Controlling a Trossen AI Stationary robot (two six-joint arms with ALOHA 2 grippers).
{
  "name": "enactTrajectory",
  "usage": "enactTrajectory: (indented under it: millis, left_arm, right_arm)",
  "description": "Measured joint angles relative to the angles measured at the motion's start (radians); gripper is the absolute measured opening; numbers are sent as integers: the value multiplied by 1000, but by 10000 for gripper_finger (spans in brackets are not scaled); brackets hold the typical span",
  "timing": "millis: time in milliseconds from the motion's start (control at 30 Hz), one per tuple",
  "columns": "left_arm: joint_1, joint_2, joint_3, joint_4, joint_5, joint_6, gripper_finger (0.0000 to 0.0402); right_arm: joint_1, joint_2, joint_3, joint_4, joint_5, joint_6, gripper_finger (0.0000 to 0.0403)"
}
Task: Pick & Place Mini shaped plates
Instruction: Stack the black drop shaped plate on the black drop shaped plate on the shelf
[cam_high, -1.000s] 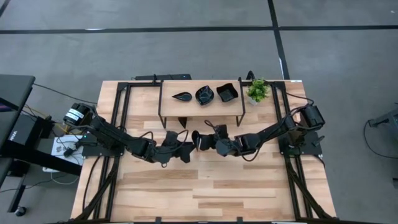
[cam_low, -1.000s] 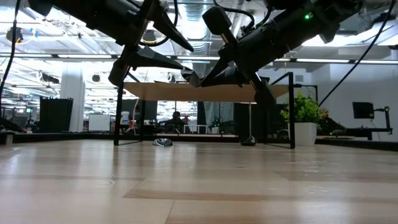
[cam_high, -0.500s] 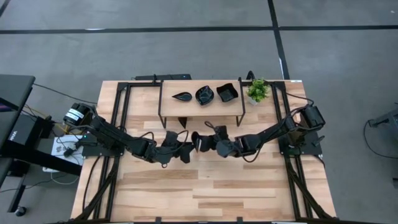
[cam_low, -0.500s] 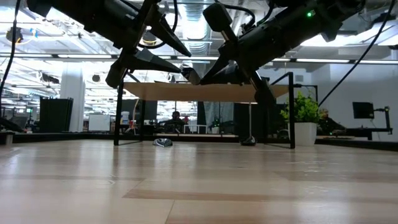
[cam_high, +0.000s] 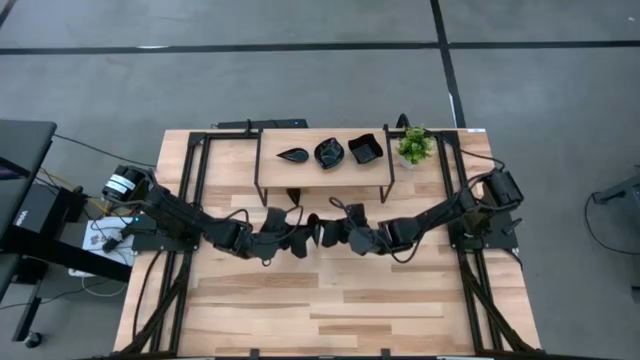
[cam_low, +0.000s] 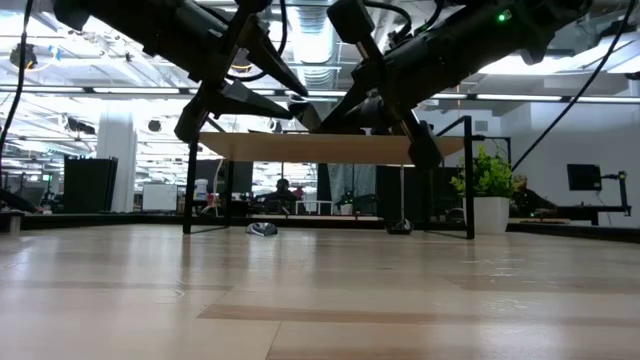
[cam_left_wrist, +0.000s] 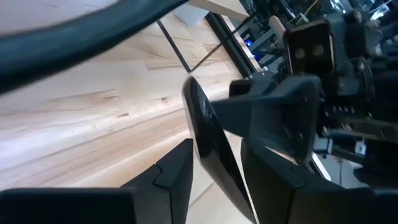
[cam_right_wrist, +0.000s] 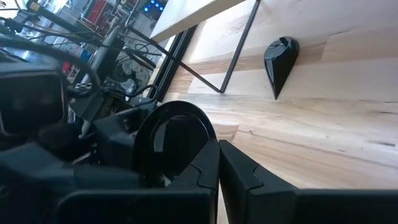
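Table (cam_high: 330, 300): pale wood, with a raised shelf (cam_high: 275, 143) on black legs at its far edge.

Shelf holds three black dishes in a row: leaf dish (cam_high: 293, 155), round scalloped dish (cam_high: 329, 153), square dish (cam_high: 365, 149). A potted plant (cam_high: 413, 146) stands beside the shelf, at its right end.

Under the shelf: one teardrop dish (cam_right_wrist: 280, 61) on the tabletop, next to a shelf leg.

My right pincer (cam_high: 336, 232): mid-table, raised off the wood in front of the shelf, fingers pressed together on the rim of a round dish (cam_right_wrist: 174, 140), which stands on edge in the grip.

My left pincer (cam_high: 301, 237): facing the right one, tips nearly meeting it. Its two fingers (cam_left_wrist: 171, 177) stand apart on either side of the same round dish (cam_left_wrist: 208, 140), seen edge-on between them; I cannot tell if they touch it.

In the low view both arms hang above the table in front of the shelf (cam_low: 310, 148).
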Motion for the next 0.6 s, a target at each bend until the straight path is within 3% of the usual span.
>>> enactTrajectory:
  millis: [600]
  left_arm:
    - [24, 0, 0, 1, 0, 0, 136]
  right_arm:
    - [-2, 0, 0, -1, 1, 0, 0]
